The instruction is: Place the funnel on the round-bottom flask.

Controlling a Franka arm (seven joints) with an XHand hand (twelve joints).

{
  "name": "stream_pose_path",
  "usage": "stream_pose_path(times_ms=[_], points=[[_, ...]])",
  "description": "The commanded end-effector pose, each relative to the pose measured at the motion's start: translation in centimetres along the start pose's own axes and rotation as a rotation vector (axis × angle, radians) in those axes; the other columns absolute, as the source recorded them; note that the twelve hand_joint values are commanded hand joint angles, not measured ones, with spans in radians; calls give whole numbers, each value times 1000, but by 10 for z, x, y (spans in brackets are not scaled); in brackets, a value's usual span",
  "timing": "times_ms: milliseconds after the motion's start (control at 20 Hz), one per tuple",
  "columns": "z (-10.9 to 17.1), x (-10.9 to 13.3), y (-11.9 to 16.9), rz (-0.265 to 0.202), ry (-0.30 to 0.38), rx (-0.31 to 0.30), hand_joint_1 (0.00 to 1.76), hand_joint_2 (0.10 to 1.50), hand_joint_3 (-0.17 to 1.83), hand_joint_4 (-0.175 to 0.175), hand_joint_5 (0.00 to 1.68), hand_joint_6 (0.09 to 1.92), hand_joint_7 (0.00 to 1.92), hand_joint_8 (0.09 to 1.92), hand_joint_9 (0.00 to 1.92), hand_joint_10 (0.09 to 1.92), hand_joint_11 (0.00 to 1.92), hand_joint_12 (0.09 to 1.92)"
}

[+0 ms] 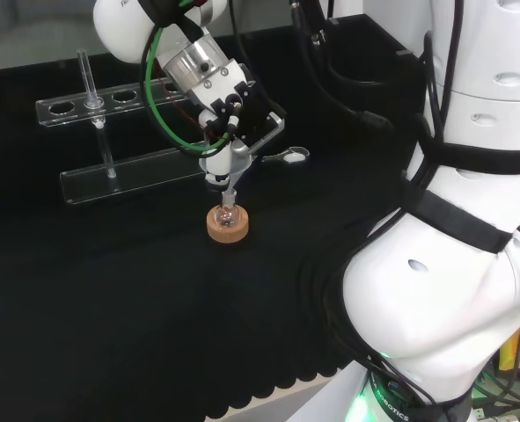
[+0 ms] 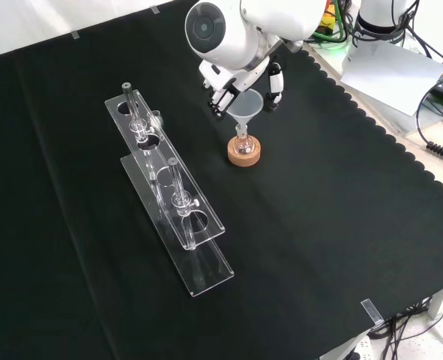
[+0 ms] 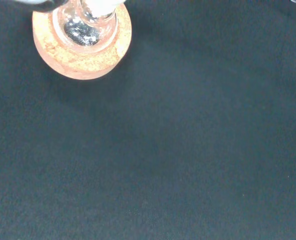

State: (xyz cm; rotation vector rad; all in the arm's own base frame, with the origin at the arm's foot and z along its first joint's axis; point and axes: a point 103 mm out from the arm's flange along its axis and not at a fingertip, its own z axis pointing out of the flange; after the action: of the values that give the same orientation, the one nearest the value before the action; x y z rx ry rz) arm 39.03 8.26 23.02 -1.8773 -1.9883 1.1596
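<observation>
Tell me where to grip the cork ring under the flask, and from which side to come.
Grip the cork ring by its outer wall, low down, pinching across it. Come in level with the cloth from its open front-view right or near side: the round-bottom flask sits in its centre, with the funnel and the hand above, so a grip from above is probably blocked.

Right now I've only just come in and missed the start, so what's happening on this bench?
The robot arm's hand is holding a clear funnel over a small round-bottom flask that sits on a cork ring on the black cloth. The funnel's stem points down at the flask's neck; whether it is fully seated cannot be told. A clear test-tube rack stands to the left in the front view, untouched.
</observation>
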Motion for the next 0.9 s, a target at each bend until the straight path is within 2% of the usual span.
stream_pose_path(times_ms=[50, 500, 900], points=[[-1, 2, -1, -5, -4, 7, 697, 678, 627, -62, 396, 190, 369, 727, 729, 596, 438, 1388], [-4, 7, -2, 13, -34, 26, 661, 659, 598, -61, 345, 88, 259, 711, 648, 613, 375, 1413], [-4, 6, -3, 14, -29, 18, 649, 657, 576, -62, 290, 87, 160, 696, 560, 638, 316, 1428]])
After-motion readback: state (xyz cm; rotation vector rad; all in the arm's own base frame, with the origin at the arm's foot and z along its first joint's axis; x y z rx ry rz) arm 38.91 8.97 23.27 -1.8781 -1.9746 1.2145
